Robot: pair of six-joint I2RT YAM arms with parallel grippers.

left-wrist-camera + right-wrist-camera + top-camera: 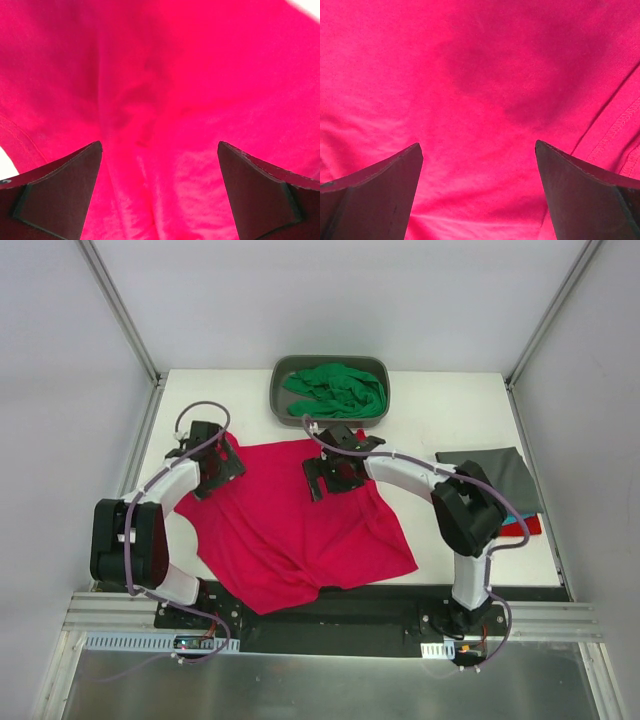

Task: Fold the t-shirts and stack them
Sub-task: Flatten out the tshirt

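Note:
A crimson-pink t-shirt [290, 525] lies spread on the white table between my two arms. My left gripper [218, 466] stands open over its far left corner, fabric [160, 100] filling the view between the dark fingers [65, 195]. Over the shirt's far right edge, my right gripper [330, 472] is open too, with a stitched hem [615, 130] showing at the right of its fingers [580, 190]. A bright green t-shirt [338, 392] is bunched in the tub. A folded dark grey t-shirt [500, 475] tops a stack at the right, teal [513, 531] and red [533, 525] edges showing beneath.
The grey plastic tub [281, 390] sits at the far middle of the table [440, 405]. Metal frame posts rise at the far corners. A black mounting rail [330, 625] runs along the near edge with both arm bases.

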